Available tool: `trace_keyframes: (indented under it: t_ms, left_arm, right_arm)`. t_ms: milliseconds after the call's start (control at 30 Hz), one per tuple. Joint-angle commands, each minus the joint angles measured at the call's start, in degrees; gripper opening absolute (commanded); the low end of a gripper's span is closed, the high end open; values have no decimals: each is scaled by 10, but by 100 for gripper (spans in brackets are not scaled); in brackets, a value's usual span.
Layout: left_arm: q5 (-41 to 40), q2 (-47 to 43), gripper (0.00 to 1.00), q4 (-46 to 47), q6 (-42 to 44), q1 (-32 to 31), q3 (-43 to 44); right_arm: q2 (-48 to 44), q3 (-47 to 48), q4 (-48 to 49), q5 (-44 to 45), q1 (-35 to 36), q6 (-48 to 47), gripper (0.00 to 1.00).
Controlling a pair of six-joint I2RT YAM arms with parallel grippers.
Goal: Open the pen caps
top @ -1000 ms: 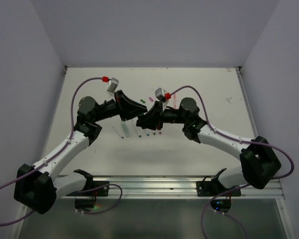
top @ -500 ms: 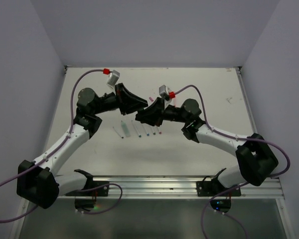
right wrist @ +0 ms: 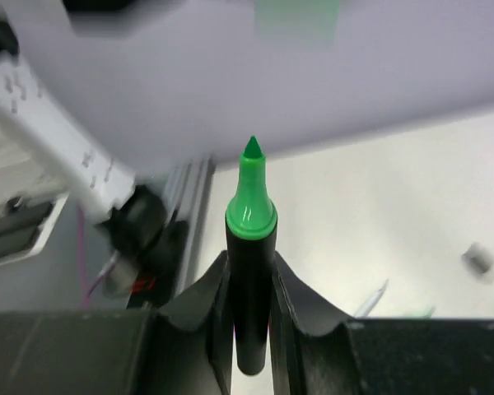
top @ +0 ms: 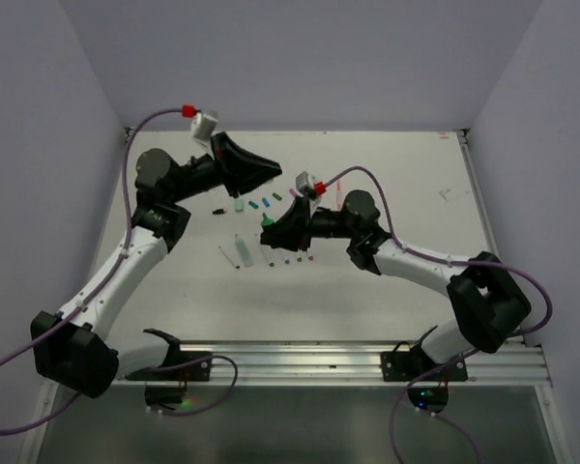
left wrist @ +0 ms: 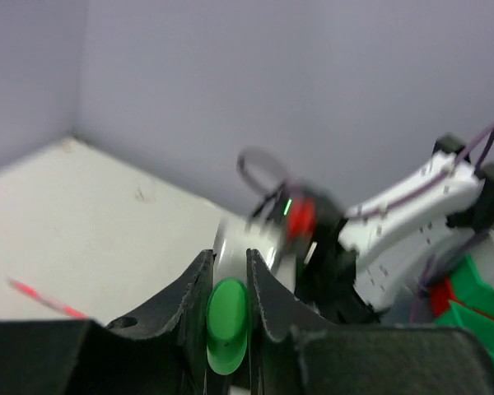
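Note:
My left gripper hangs raised over the back left of the table, shut on a bright green pen cap that shows end-on between its fingers. Lower and to the right, my right gripper is shut on a chunky black highlighter. Its bare green tip points toward the left gripper, a gap apart from the cap. Several loose pen caps lie in a row on the table between the two grippers: black, pale green, blue, teal, dark green.
Several thin white pen barrels with coloured tips lie side by side just in front of my right gripper. A metal rail runs along the near table edge. Grey walls close in the left, back and right sides.
My left gripper has drawn up and back to the left with the green cap, parting from the highlighter. The right gripper has barely moved, and the row of caps shows.

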Motion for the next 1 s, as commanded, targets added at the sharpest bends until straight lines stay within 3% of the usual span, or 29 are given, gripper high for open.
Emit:
trace_keyframes:
  t_ms: [0, 233, 400, 533, 767, 867, 967]
  left_arm:
    - [-107, -48, 0, 200, 0, 26, 155]
    - [-112, -98, 0, 119, 86, 26, 173]
    - [-166, -126, 0, 13, 128, 26, 141]
    - [-260, -124, 0, -123, 165, 27, 109]
    - [-524, -32, 0, -431, 177, 53, 104]
    - [-578, 38, 0, -499, 168, 81, 109]
    - [-584, 92, 0, -506, 168, 112, 93]
  right_arm:
    - [88, -66, -274, -133, 23, -41, 0]
    - [87, -47, -305, -167, 22, -40, 0]
    - [41, -30, -347, -153, 20, -48, 0]
    - [-14, -18, -390, -106, 6, -64, 0]
    - [-90, -1, -486, 8, -3, -111, 0]
    - [-114, -10, -490, 31, -3, -120, 0]
    - [-126, -21, -483, 41, -3, -123, 0]
